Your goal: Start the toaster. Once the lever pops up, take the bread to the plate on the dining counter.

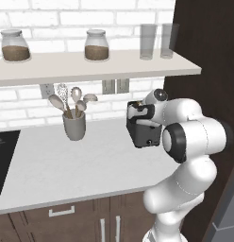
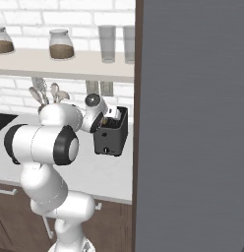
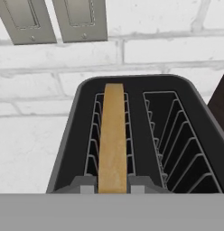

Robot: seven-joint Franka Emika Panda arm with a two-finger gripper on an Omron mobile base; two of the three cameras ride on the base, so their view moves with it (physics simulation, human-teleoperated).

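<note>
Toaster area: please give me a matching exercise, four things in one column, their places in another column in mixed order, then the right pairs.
Things:
1. bread
2. utensil cup
3. brown-filled jars
4. wall outlets

Places:
A. on the shelf
B. on the brick wall behind the toaster
C. in a toaster slot
D. on the worktop, apart from the toaster

Pairs: 1-C, 2-D, 3-A, 4-B

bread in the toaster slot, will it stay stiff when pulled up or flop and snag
The bread stands straight on edge in the left slot of the toaster, so it probably stays stiff. It looks thin, so likely light and somewhat fragile under a hard pinch. The wire guides run close along both faces, so a tilted pull might snag.
</note>
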